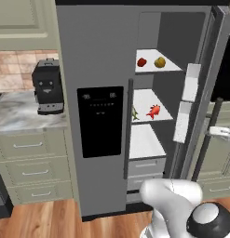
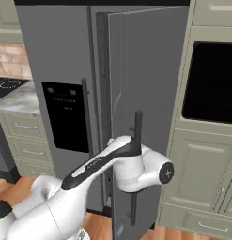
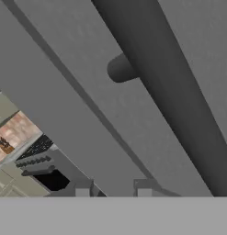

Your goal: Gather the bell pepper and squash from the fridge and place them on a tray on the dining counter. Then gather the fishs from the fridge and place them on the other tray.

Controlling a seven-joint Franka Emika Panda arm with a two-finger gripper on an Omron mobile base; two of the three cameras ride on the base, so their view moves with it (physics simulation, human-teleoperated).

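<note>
The fridge [image 1: 100,69] stands with its right door [image 2: 145,93] swung open. On the top shelf the red bell pepper [image 1: 141,62] lies next to the yellow squash [image 1: 159,62]. One shelf lower are a reddish fish [image 1: 153,111] and, at the shelf's left edge, a greenish fish [image 1: 134,114]. My gripper [image 3: 113,189] is open with nothing between its tips, close against the outer face of the open door, just beside its dark handle [image 3: 179,105]. The trays and the dining counter are out of view.
A black coffee machine [image 1: 47,86] sits on the marble worktop [image 1: 23,116] left of the fridge, above pale green drawers. A wall oven [image 2: 211,79] in green cabinetry stands right of the open door. My arm [image 2: 117,164] reaches around the door edge.
</note>
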